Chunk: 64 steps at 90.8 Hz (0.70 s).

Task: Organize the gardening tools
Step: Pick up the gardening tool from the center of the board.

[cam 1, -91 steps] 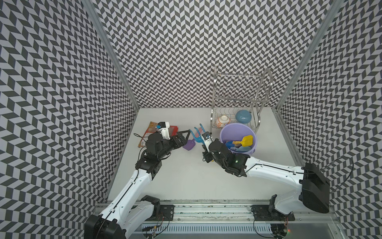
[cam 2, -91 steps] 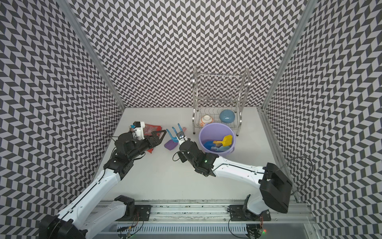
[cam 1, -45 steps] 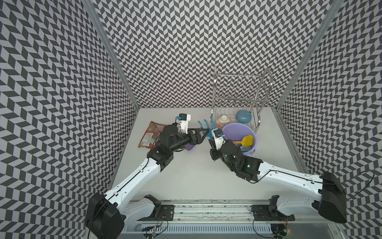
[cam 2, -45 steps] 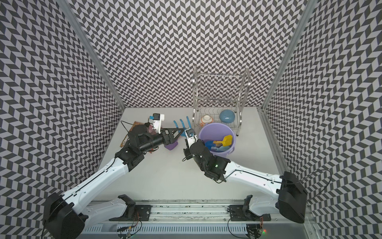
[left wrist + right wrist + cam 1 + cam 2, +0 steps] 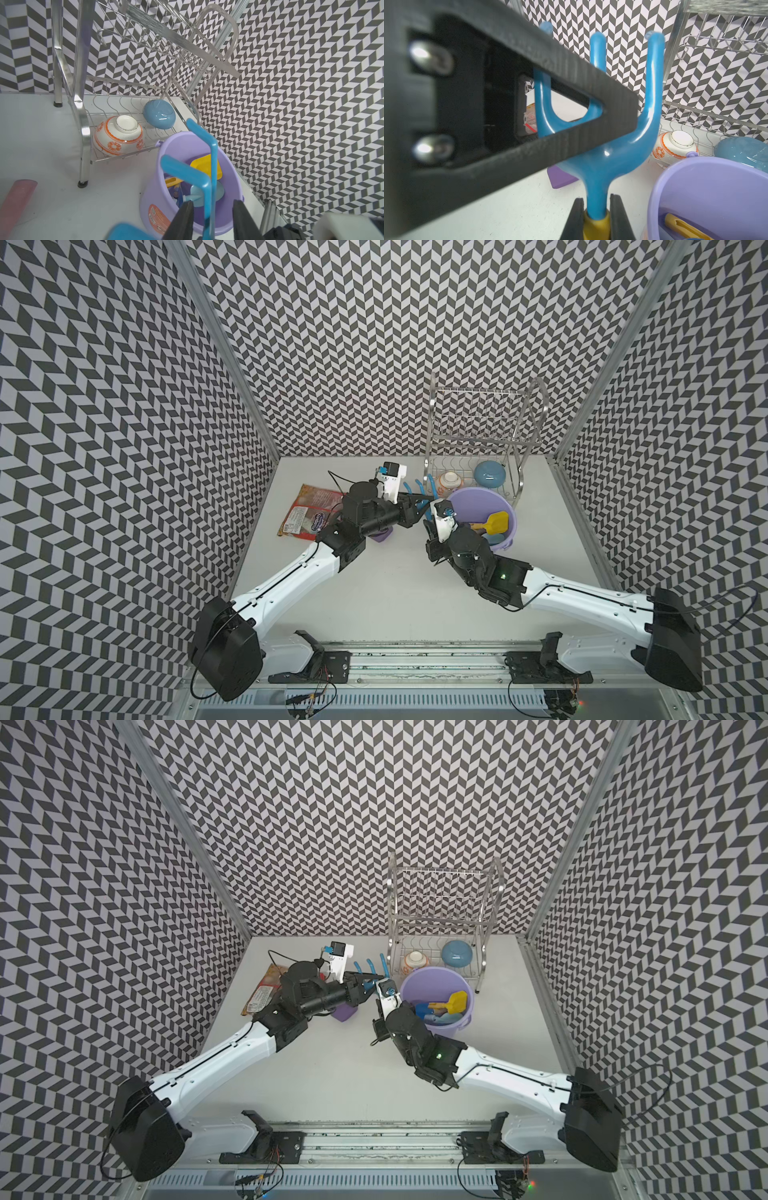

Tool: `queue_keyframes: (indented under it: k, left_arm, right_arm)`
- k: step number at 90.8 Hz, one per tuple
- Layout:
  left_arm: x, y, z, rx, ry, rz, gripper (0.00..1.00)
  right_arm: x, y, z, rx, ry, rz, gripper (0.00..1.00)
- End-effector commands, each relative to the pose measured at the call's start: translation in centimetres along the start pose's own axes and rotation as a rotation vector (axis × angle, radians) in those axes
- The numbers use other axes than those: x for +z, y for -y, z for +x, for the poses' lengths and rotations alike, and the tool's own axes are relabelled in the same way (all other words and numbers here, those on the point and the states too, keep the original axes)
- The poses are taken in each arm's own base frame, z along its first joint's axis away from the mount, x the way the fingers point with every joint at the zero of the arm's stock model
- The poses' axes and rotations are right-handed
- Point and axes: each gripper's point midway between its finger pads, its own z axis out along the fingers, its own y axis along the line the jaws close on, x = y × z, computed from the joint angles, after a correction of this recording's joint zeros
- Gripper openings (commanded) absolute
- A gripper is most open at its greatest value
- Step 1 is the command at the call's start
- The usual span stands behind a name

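My right gripper (image 5: 597,201) is shut on the blue rake (image 5: 598,158) at its yellow handle and holds it tines up beside the lavender bucket (image 5: 513,526). The left gripper (image 5: 213,202) stands open around the rake's head (image 5: 207,182), with a gap showing on both sides. In both top views the two grippers (image 5: 419,508) (image 5: 368,984) meet left of the bucket. The yellow spade (image 5: 496,522), the pale blue shovel (image 5: 195,191) and the dark blue trowel (image 5: 422,1009) lie in the bucket. The purple shovel (image 5: 345,1012) lies on the table under my left arm.
A red snack packet (image 5: 311,512) lies at the left of the table. Behind the bucket stands a steel dish rack (image 5: 478,423) holding a white and orange bowl (image 5: 451,481) and a blue bowl (image 5: 490,475). Patterned walls close in three sides.
My left arm has swung right from the snack packet to the rake, and its jaws have narrowed around the rake's head. The right arm has carried the rake nearer the bucket.
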Motion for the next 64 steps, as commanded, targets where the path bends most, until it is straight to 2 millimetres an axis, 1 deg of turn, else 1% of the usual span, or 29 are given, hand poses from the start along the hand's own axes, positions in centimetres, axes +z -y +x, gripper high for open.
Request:
queue_keyframes:
  k: [1,18,32,49,57,64]
  left_arm:
    - [0.0,2.0,-2.4,0.072,0.067,0.046,0.18]
    - [0.0,2.6,-3.3,0.119,0.1,0.062,0.0]
    - [0.0,3.6,-4.2,0.162,0.138,0.09,0.0]
    - [0.5,4.1,-5.0,0.197,0.165,0.106,0.0]
    - [0.8,4.7,-5.7,0.226,0.187,0.121,0.0]
    - [0.9,5.4,-6.6,0.246,0.217,0.134,0.0]
  right_arm:
    - [-0.9,0.5,-2.3,0.046,0.087,0.014,0.0]
    - [-1.1,0.9,-2.3,0.051,0.085,0.029,0.09]
    - [-1.4,1.3,-2.4,0.057,0.092,0.04,0.15]
    - [-1.7,1.8,-2.4,0.062,0.098,0.055,0.42]
    - [-2.0,2.0,-2.6,0.065,0.1,0.06,0.52]
    - [-2.4,2.7,-2.7,0.074,0.102,0.084,0.6]
